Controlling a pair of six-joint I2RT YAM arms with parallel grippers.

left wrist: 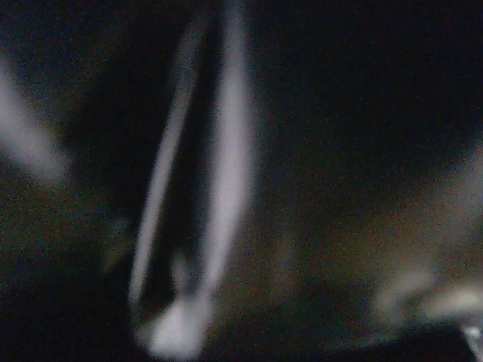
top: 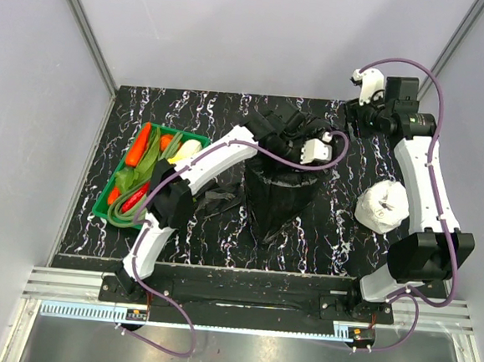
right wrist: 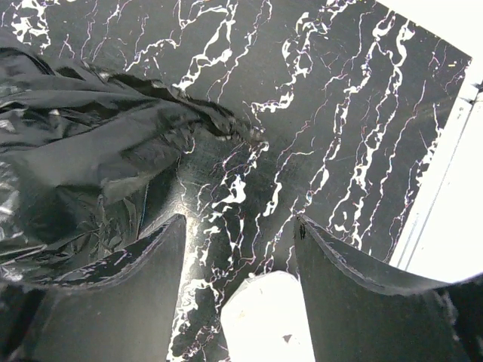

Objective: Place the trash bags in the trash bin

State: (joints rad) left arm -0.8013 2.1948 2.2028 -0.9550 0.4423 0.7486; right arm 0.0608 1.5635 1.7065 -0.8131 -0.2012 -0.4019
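Note:
A large black trash bag is draped over a tall tapering shape at the table's middle; no teal of the trash bin shows. More crumpled black film lies just behind it. My left gripper is at the top of the draped bag. The left wrist view is dark and blurred, filled with glossy black film, and its fingers cannot be made out. My right gripper hovers at the back right, open and empty. Black bag film lies to its left in the right wrist view.
A green tray with red and green vegetables stands at the left. A white crumpled object lies at the right, beside the right arm. A dark strip lies between the left arm and the draped bag. The table's right edge is near the right gripper.

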